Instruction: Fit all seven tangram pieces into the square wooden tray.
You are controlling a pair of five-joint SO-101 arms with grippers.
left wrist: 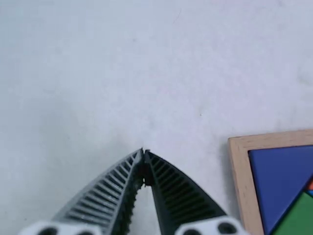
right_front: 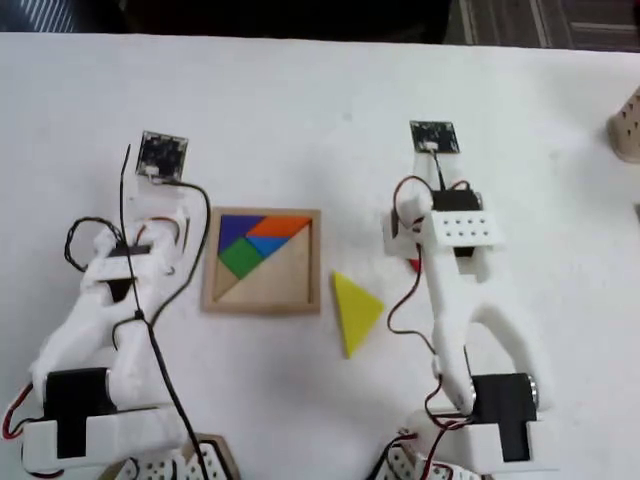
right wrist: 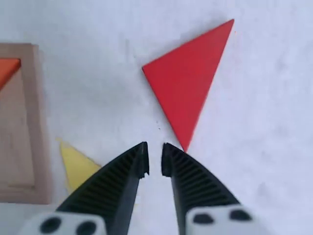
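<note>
The square wooden tray [right_front: 211, 262] lies between the two arms and holds a blue [right_front: 233, 230], an orange [right_front: 280, 226] and a green piece [right_front: 240, 258]. Bare wood shows in its lower right part. A yellow triangle [right_front: 355, 308] rests on the table just right of the tray. A red triangle [right wrist: 188, 83] lies flat just beyond my right gripper [right wrist: 154, 159], whose fingers stand a narrow gap apart with nothing between them. My left gripper [left wrist: 144, 154] is shut and empty over bare table, beside the tray's corner [left wrist: 238, 161].
The left arm [right_front: 130, 270] stands left of the tray, the right arm [right_front: 455, 260] to the right of the yellow triangle. A perforated tan object [right_front: 628, 125] sits at the far right edge. A brown board corner [right_front: 218, 455] shows at the back.
</note>
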